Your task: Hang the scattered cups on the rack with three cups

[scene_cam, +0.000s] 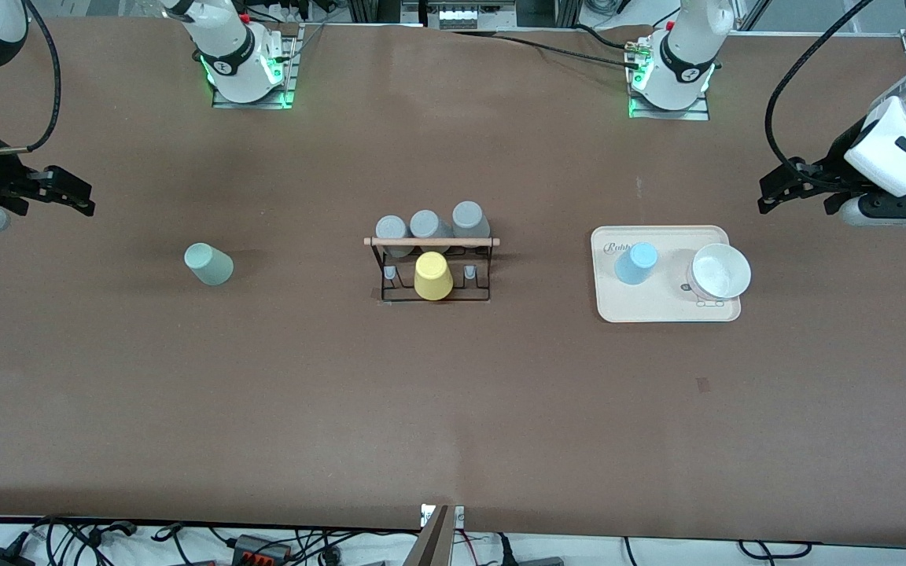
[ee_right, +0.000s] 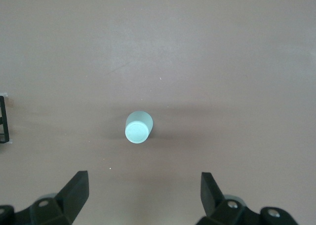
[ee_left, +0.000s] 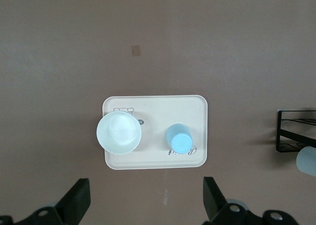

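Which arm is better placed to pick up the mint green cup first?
Right. The right pincer hangs open at the mint green cup's end of the table; the left pincer, also open, is by the cream tray.

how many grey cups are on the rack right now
3: the grey cups sit upside down in a row along the rack, behind its wooden rod, farther from the front camera than the yellow cup.

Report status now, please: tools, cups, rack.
Left tool, right tool open, empty. Blue cup on tray; mint cup on table. Rack unobstructed.
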`<action>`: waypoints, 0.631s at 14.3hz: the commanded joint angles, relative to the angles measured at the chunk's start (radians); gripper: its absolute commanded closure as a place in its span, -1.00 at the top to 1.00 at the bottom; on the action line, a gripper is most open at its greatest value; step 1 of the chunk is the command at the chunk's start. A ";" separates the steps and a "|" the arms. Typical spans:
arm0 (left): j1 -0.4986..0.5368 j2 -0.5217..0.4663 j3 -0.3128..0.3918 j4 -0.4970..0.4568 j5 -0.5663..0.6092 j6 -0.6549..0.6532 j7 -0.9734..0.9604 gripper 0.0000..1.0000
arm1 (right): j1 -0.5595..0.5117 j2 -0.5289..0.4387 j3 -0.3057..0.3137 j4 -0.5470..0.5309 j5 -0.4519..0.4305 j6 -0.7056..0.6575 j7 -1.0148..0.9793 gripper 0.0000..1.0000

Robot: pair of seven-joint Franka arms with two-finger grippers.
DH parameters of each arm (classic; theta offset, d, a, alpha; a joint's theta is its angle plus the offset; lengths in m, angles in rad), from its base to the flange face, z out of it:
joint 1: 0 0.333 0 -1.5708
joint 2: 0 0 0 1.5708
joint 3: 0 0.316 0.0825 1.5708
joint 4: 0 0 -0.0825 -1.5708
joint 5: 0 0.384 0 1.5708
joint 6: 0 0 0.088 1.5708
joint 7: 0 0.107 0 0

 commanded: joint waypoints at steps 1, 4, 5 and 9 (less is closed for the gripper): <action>0.004 0.019 -0.008 0.039 -0.010 -0.019 0.012 1.00 | -0.007 0.006 0.001 0.015 0.012 -0.003 -0.018 1.00; 0.004 0.019 -0.008 0.040 -0.010 -0.019 0.012 1.00 | -0.007 0.006 0.001 0.015 0.012 -0.009 -0.018 1.00; 0.004 0.019 -0.008 0.040 -0.008 -0.019 0.012 1.00 | -0.007 0.006 0.001 0.015 0.012 -0.011 -0.018 1.00; -0.003 0.019 -0.010 0.040 -0.008 -0.017 0.011 1.00 | -0.007 0.006 0.001 0.015 0.012 -0.012 -0.018 1.00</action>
